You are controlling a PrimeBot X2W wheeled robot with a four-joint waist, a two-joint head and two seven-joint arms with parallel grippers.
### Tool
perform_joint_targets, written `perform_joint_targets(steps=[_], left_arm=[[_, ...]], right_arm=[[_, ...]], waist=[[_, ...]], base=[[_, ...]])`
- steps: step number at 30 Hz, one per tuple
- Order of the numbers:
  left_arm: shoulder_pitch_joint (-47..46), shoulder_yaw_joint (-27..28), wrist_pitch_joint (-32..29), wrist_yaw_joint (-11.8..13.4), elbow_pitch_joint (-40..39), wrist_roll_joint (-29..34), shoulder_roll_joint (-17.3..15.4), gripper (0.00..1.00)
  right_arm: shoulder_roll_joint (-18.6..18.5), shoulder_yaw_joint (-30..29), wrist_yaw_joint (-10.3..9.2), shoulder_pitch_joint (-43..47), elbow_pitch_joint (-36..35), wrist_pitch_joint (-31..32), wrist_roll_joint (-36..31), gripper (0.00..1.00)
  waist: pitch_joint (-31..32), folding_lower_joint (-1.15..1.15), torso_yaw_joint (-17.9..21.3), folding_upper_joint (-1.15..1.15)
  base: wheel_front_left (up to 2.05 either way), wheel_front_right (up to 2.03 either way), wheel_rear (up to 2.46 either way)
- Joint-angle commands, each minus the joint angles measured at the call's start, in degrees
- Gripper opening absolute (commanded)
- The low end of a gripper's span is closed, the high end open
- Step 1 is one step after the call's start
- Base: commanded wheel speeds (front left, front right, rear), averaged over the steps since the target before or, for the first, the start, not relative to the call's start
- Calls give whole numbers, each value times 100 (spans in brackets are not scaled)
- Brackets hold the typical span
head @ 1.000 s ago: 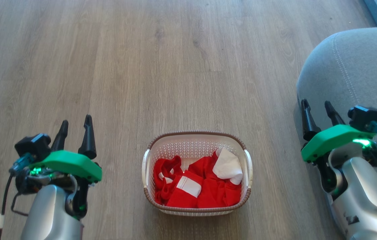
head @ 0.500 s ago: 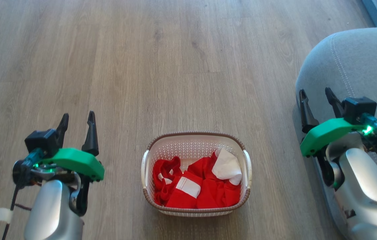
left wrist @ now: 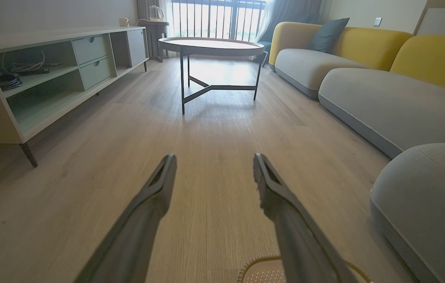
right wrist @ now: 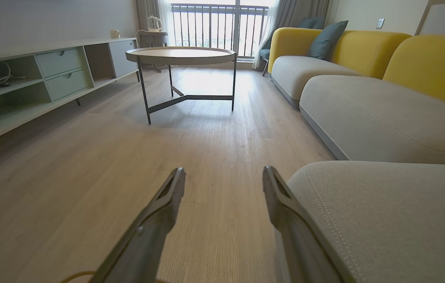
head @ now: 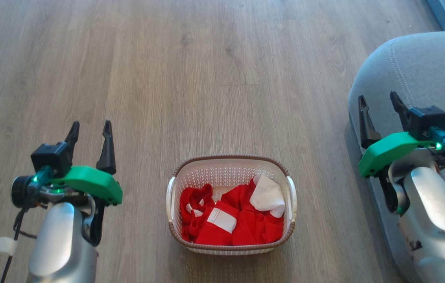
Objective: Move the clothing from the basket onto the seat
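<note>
bright red fabric clothing with white panels (head: 232, 218) sits heaped in the small cream perforated plastic basket (head: 230, 158) on the wooden floor (head: 206, 78). left gripper (head: 90, 127) hovers well off to its left, fingers spread wide, empty. right gripper (head: 377, 98), equally wide and empty, hangs at the large grey fabric seat (head: 423, 67) edge.

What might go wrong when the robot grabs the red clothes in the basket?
1. The clothing lies in a tangled heap, so a pinch might lift several pieces and one could drop onto the floor.
2. The basket stands loose on the floor; a snag on its holes might tip or drag it.
3. The right gripper hangs open close to the seat and might bump it when swinging over.
</note>
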State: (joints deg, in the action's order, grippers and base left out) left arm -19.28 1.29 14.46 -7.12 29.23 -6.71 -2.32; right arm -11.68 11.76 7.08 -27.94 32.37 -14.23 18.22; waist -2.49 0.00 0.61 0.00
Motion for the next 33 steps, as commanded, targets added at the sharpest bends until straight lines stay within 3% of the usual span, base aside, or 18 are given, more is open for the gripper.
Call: perform_joint_targets(steps=[1,17,33], left_arm=[[-290,189,53,-36,-149,-35,-81,100],[-262,140,53,-36,-144,-101,-79,100],[-557,-167,54,-36,-152,-204,-61,100]], right_arm=[[-39,44,41,-203,-171,-77,11,100],[-25,-32,41,-218,-336,-77,18,100],[-7,-69,41,-683,-1021,-77,-3,100]], waist=[[1,0,0,0],[-135,0,49,0],[-1201,0,292,0]], base=[[0,0,0],[0,0,0],[0,0,0]])
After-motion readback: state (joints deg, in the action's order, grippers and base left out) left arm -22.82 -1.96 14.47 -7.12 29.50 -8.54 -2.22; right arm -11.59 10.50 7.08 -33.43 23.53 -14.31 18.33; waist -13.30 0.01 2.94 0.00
